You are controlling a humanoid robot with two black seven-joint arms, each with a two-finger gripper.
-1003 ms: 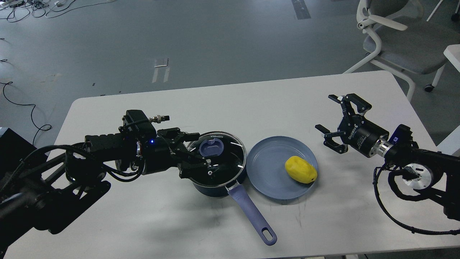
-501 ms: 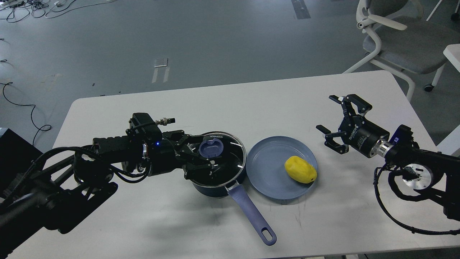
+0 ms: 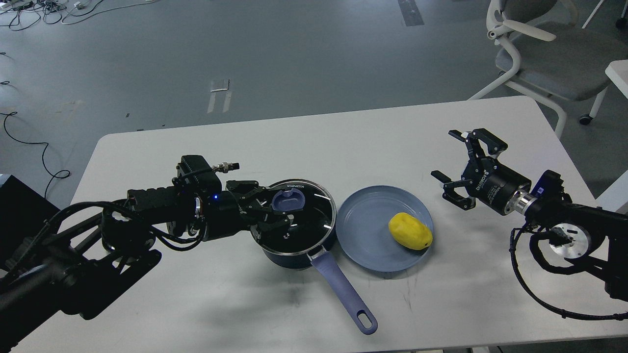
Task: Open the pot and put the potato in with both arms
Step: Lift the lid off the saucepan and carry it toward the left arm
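A dark pot (image 3: 294, 255) with a glass lid (image 3: 314, 215) and a long purple handle (image 3: 343, 289) stands at the table's middle. My left gripper (image 3: 280, 210) reaches in from the left over the lid, its fingers closed around the purple lid knob (image 3: 292, 198). The lid rests on the pot. A yellow potato (image 3: 411, 231) lies on a blue plate (image 3: 363, 225) just right of the pot. My right gripper (image 3: 447, 159) hovers open and empty to the right of the plate, above the table.
The white table (image 3: 314, 142) carries only the pot and plate. An office chair (image 3: 544, 54) stands beyond the far right corner. Cables lie on the floor at the far left (image 3: 29, 142).
My left gripper moved right over the lid, and its fingers closed in on the knob. The right arm, potato and plate have stayed put.
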